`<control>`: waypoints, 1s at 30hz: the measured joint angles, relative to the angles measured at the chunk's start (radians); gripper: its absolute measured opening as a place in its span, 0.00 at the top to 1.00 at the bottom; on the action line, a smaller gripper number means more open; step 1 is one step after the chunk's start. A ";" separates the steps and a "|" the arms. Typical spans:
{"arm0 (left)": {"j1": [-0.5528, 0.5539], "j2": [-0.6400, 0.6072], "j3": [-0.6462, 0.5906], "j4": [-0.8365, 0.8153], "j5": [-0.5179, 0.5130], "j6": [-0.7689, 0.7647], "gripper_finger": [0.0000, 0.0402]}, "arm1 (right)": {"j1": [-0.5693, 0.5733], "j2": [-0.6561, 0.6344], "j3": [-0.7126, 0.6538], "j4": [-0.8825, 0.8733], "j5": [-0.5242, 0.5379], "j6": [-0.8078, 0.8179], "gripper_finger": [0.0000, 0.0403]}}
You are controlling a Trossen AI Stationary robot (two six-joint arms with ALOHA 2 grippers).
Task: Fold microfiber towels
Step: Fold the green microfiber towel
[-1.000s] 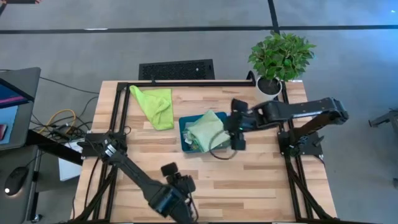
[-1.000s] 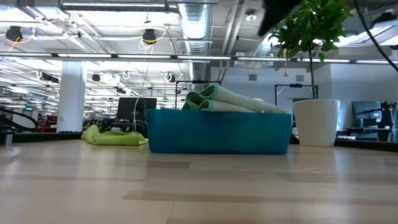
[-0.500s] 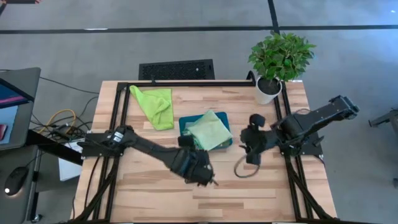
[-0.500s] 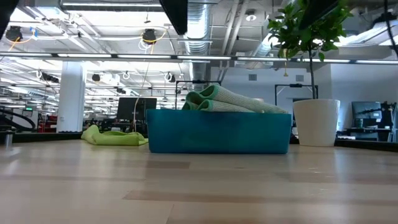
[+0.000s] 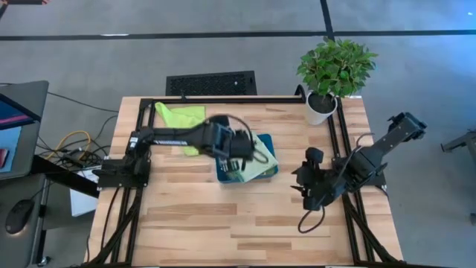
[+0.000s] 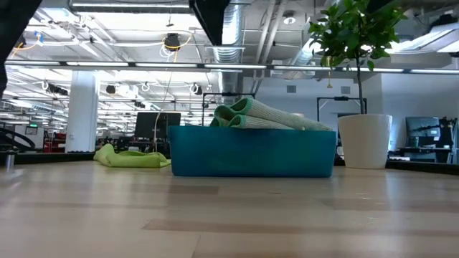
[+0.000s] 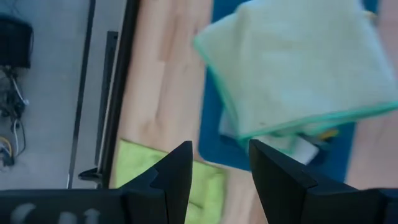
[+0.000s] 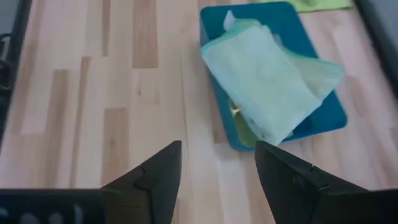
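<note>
A teal tray (image 5: 223, 170) stands mid-table with a folded pale sage towel (image 5: 256, 160) on top of its contents. Bits of yellow cloth (image 8: 239, 118) and of a pale cloth (image 7: 298, 147) show under that towel. A lime green towel (image 5: 172, 115) lies crumpled on the table toward the far left, partly under my left arm. My left gripper (image 5: 245, 149) hovers over the tray, open (image 7: 221, 168) and empty. My right gripper (image 5: 299, 187) is open (image 8: 217, 171) and empty, to the right of the tray and apart from it.
A potted plant in a white pot (image 5: 321, 103) stands at the far right corner. Black frame rails (image 5: 145, 141) run along the table's left, right and far sides. Bare wood (image 5: 223, 216) lies between the tray and the near edge.
My left gripper has swung from the table's near edge toward the far side and now hangs over the tray. My right gripper has drawn back from the tray toward the right and near edges. The sage towel has stayed in the tray.
</note>
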 joint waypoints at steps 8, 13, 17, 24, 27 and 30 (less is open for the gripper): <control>0.138 -0.007 0.000 0.000 0.141 0.076 0.63 | 0.023 0.028 0.000 -0.015 0.170 0.029 0.44; 0.186 -0.015 -0.001 0.001 0.125 0.103 0.66 | 0.023 0.026 0.000 -0.028 0.218 0.075 0.44; 0.243 -0.039 -0.005 0.002 0.144 0.113 0.70 | 0.022 0.026 0.000 -0.075 0.300 0.119 0.44; 0.326 -0.188 -0.223 0.006 0.143 0.061 0.76 | 0.017 0.025 0.000 -0.129 0.334 0.226 0.44; 0.343 -0.265 -0.360 0.087 0.125 -0.002 0.78 | 0.016 0.025 0.000 -0.134 0.334 0.227 0.44; 0.347 -0.329 -0.509 0.225 0.139 0.001 0.79 | 0.015 0.025 0.000 -0.135 0.331 0.227 0.44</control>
